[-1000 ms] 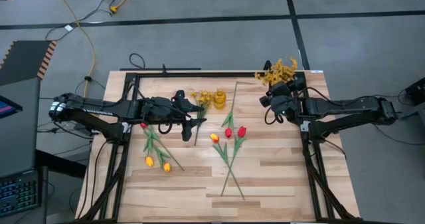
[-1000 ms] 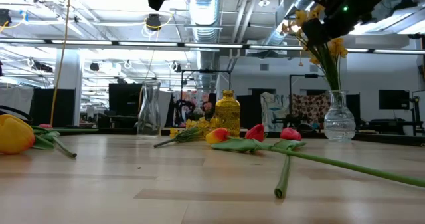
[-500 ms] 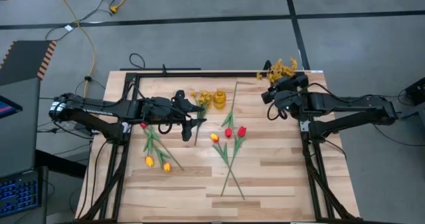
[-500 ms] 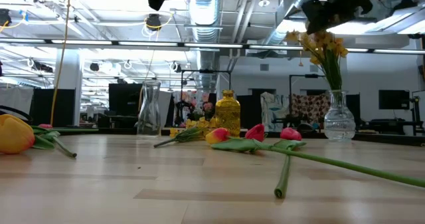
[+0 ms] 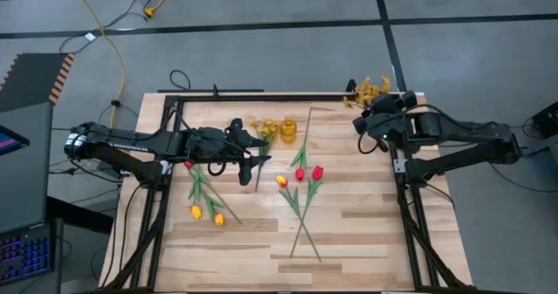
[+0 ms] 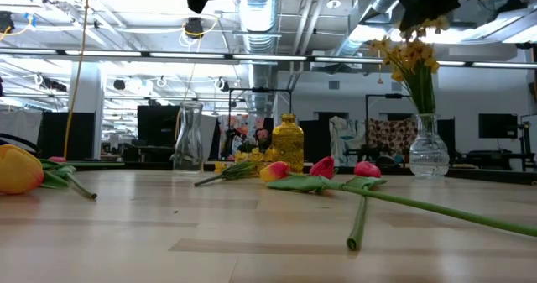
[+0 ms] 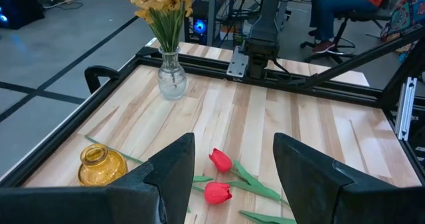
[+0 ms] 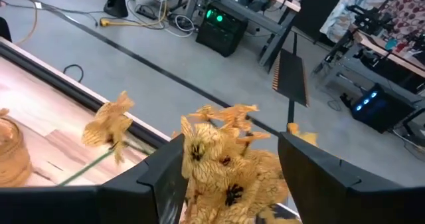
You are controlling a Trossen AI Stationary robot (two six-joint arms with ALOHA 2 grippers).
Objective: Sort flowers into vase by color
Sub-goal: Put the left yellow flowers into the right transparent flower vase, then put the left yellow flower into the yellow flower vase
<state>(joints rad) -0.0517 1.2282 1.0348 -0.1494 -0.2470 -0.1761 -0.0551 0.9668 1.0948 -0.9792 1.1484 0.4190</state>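
Mustard-yellow blossom sprays (image 5: pixel 370 88) stand by their stems in a clear round vase (image 6: pixel 428 151) at the table's far right corner. My right gripper (image 8: pixel 229 177) is open just above the blossoms (image 8: pixel 219 161), one finger on either side of their tops. Red tulips (image 5: pixel 309 173) and a yellow-orange tulip (image 5: pixel 282 181) lie mid-table. Two more yellow-orange tulips (image 5: pixel 207 215) lie toward the left. My left gripper (image 7: pixel 232 171) hovers open, high over the table's left centre (image 5: pixel 253 160).
An amber vase (image 5: pixel 289 130) stands far centre, with a small yellow spray (image 5: pixel 264 130) lying beside it. A tall clear vase (image 6: pixel 189 137) stands farther left. A black frame (image 5: pixel 261 97) runs along the far edge. Bare wood (image 5: pixel 349 242) lies toward the near edge.
My right gripper has drawn back toward the table's right edge and risen off the blossom spray. The spray, earlier leaning toward the table's left in the clear vase, now stands more upright.
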